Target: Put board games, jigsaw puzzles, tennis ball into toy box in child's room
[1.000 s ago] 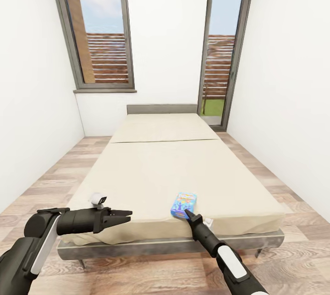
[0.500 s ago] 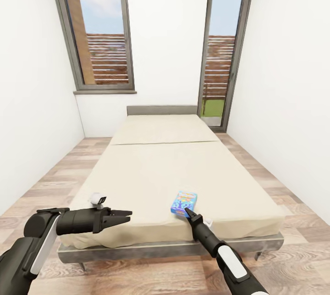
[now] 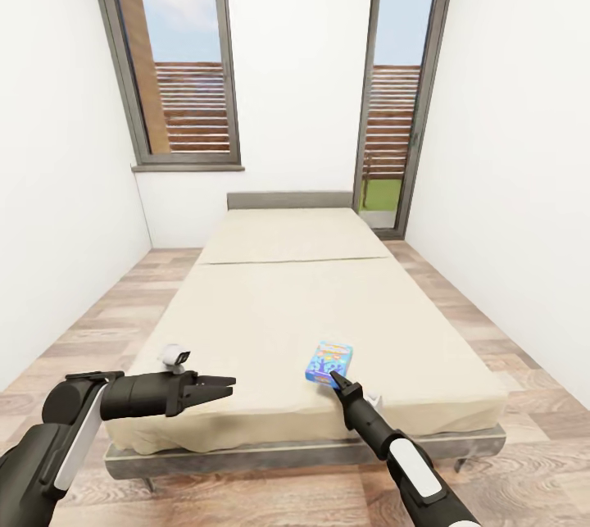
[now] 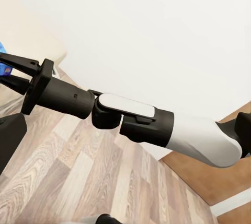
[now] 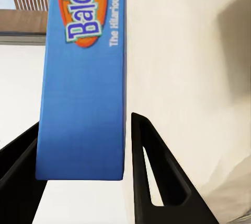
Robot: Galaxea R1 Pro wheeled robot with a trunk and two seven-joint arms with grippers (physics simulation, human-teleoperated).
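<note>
My right gripper had its fingers parted around the near end of the small blue board game, one finger at each face, not visibly clamped; I judged the pick-up step underway, with closing next. The left gripper, wide open and empty, hovered well aside. Beyond lay the bed, game near its foot edge.

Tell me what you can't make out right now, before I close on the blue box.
- Grip contact: right wrist view, the board game sits between the right end effector's fingers, one cut off by the frame edge; clamped or not is unclear.
- Game's near edge: head view, covered by that end effector.
- Left end effector: head view, side-on, opening unclear.
</note>
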